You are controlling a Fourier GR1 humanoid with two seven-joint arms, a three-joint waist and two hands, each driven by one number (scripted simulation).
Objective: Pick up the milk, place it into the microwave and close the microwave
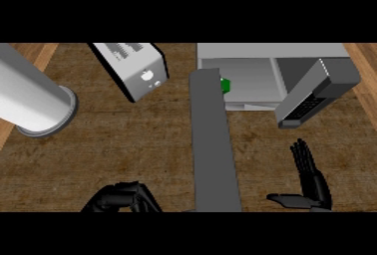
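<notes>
A tall white box (140,69) with a dark printed side stands at the back, left of centre; it looks like a toaster. The grey microwave (273,52) sits at the back right. Its door (213,144) is swung wide open, a long grey slab reaching toward me. A small green thing (226,85) shows just inside the cavity, mostly hidden by the door; I cannot tell what it is. My right hand (310,179) is open at the lower right, fingers straight up, right of the door. My left hand (121,198) is at the bottom edge, fingers curled, holding nothing.
A large pale cylinder (33,97) stands at the left edge on the wooden counter (125,144). The microwave's dark keypad panel (313,94) juts out at the right. The open door splits the counter between my two hands.
</notes>
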